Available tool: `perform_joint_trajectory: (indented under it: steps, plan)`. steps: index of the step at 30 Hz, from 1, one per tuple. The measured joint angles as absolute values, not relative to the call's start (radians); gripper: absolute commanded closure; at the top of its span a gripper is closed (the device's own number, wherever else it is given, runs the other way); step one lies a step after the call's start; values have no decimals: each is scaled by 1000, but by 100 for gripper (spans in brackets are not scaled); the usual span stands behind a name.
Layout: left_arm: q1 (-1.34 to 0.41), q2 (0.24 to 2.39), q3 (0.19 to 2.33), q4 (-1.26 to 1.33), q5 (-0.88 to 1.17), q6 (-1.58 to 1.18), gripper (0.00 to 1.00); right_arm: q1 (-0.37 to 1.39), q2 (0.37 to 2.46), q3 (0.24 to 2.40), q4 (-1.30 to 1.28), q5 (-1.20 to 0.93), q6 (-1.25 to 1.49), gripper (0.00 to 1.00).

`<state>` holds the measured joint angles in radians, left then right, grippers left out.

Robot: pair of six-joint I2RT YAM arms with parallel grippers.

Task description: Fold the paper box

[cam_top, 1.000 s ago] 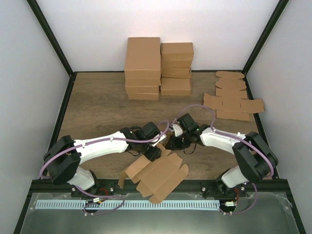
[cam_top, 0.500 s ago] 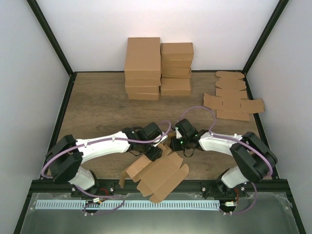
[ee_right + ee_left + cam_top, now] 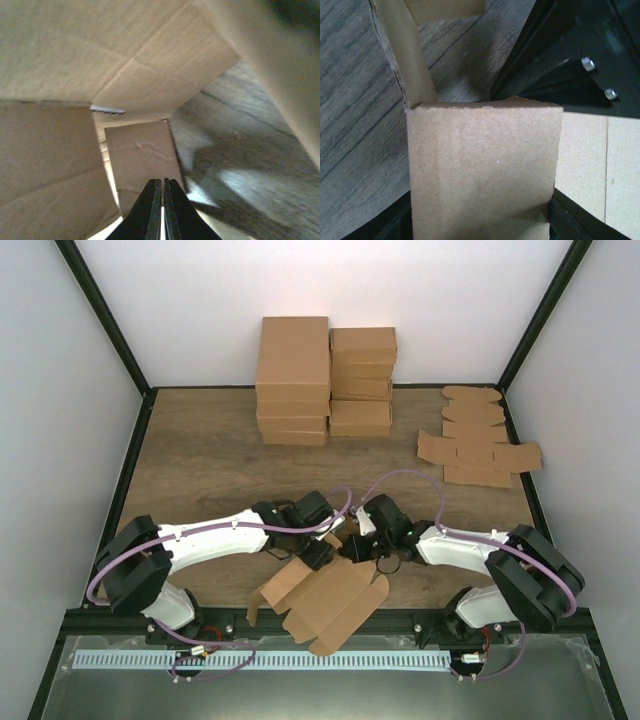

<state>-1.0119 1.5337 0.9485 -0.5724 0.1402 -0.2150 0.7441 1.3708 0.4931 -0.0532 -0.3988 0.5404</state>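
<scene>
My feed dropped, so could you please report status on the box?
Left gripper: jaws clamp box panel. Right gripper: jaws shut, empty, beside box. Box part-folded at near edge. Cartons, blanks far off.

Both arms white-shelled, left arm (image 3: 210, 535) and right arm (image 3: 465, 545), with bulky black joints and a lilac cable (image 3: 400, 475) looping along each. Up close, the right gripper (image 3: 163, 183) shows slim black fingers (image 3: 152, 205), tapering.
</scene>
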Motion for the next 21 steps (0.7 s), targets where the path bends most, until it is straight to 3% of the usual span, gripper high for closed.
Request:
perform_joint_trajectory:
  steps: [12, 21]
  plan:
    - [-1012, 1536, 950, -570, 136, -229, 43, 744, 1312, 469, -30, -483, 509, 91]
    - [-1013, 1538, 950, -571, 118, -231, 43, 749, 1094, 464, -86, -245, 457, 84]
